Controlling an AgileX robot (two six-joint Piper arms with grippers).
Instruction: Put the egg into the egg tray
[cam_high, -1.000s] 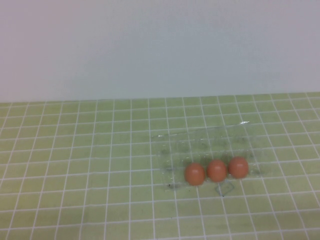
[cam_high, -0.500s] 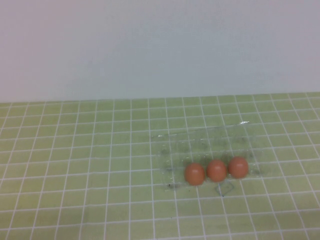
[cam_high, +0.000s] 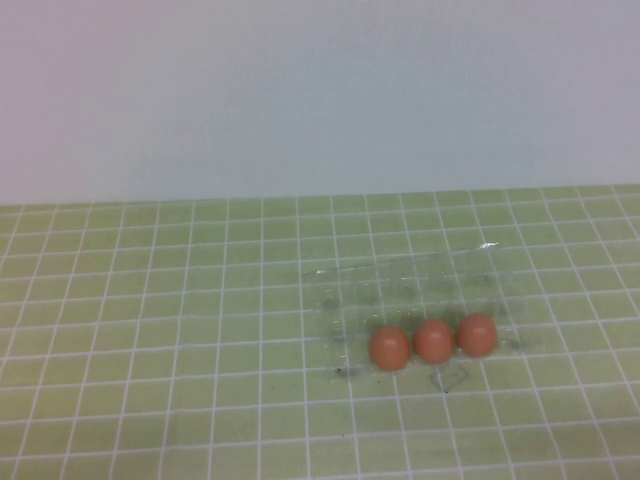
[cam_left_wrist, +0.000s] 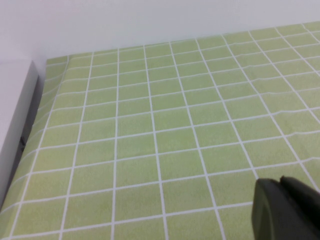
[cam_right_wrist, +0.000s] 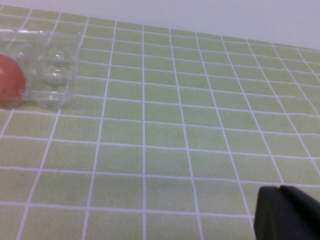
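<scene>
Nothing has moved in the last second: three eggs (cam_high: 433, 341) sit in the near row of the egg tray (cam_high: 400, 285) on the table (cam_high: 150, 330). My left claw (cam_left_wrist: 285, 210) and right claw (cam_right_wrist: 287, 212) hang back; both are shut and empty. The job looks done.

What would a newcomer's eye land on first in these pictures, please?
Three orange-brown eggs in a row along the near edge of the clear egg tray, right of centre on the green checked cloth. Neither arm shows from above; the left gripper and right gripper only peek into their wrist views.
</scene>
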